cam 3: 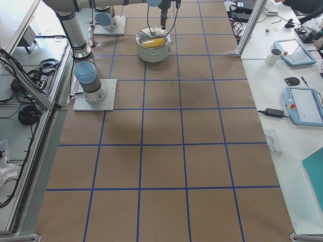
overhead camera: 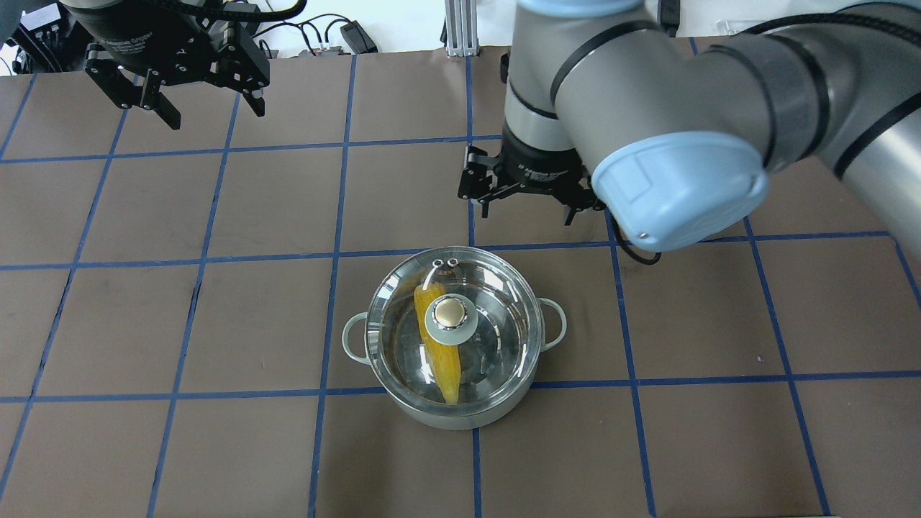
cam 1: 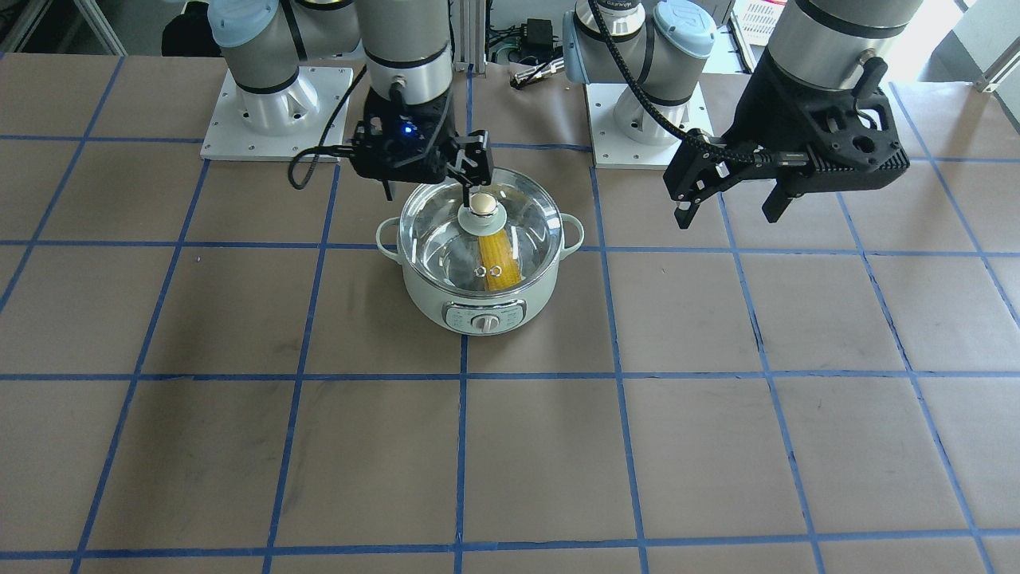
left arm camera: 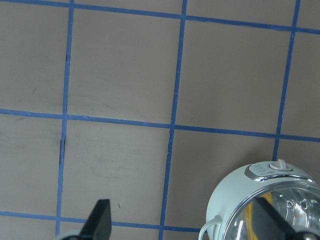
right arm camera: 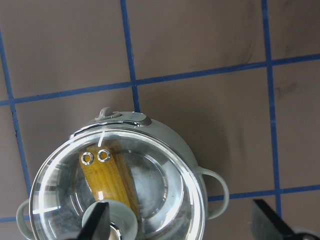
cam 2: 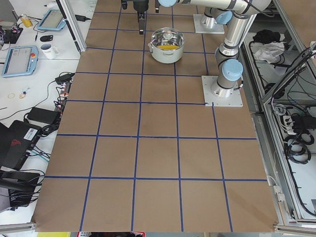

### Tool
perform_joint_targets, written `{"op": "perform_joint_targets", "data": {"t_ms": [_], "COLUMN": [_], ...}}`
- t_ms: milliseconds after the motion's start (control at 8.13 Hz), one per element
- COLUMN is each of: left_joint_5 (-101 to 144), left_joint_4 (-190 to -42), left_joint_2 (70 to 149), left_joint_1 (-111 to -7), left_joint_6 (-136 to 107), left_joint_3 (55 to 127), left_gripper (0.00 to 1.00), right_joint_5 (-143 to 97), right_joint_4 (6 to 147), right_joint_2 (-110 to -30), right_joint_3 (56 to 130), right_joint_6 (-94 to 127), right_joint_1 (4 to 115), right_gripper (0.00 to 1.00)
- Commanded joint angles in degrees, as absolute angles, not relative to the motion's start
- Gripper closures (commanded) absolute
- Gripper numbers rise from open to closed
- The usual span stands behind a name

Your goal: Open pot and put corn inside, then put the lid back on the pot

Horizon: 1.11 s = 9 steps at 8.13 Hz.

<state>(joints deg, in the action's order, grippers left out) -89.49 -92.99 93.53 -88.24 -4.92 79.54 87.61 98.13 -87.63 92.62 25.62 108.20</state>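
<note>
Resting seemingly flush on the pot (cam 1: 478, 307) over the corn (cam 1: 500, 259), the lid (cam 1: 446, 231) looks placed; the right gripper (right arm camera: 180, 212), fingers (right arm camera: 97, 220) wide, should lift clear.

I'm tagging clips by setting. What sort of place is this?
Probably a robotics lab, not a kitchen: a robot arm bolted to a steel base plate on a table gridded with blue tape, and a teach pendant on the side desk.

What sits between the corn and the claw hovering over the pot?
The glass lid. It rests closed on the pot, with the corn lying inside beneath it. The right gripper hangs open above the lid.
</note>
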Motion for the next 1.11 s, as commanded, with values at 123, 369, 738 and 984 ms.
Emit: {"op": "perform_joint_targets", "data": {"t_ms": [123,369,738,984], "left_joint_5": [-89.5,-89.6,-89.6,-89.7], "left_joint_4": [-93.0,-92.9,-92.9,-92.9], "left_joint_2": [93.3,93.3,93.3,93.3], "left_joint_1": [-88.2,-88.2,-88.2,-88.2], "left_joint_6": [-4.9,-5.6,-5.5,-5.5], "left_joint_3": [79.5,79.6,79.6,79.6], "left_gripper": [0.00,0.00,0.00,0.00], "right_joint_5": [87.3,88.0,89.7,89.7], "right_joint_4": [93.9,91.6,87.6,87.5], "right_joint_2": [-91.6,-92.2,-93.6,-93.7], "right_joint_3": [90.1,90.2,90.2,90.3], "right_joint_6": [11.4,9.9,8.8,8.8], "right_joint_1": [95.0,94.1,94.1,94.2], "right_gripper": [0.00,0.00,0.00,0.00]}}
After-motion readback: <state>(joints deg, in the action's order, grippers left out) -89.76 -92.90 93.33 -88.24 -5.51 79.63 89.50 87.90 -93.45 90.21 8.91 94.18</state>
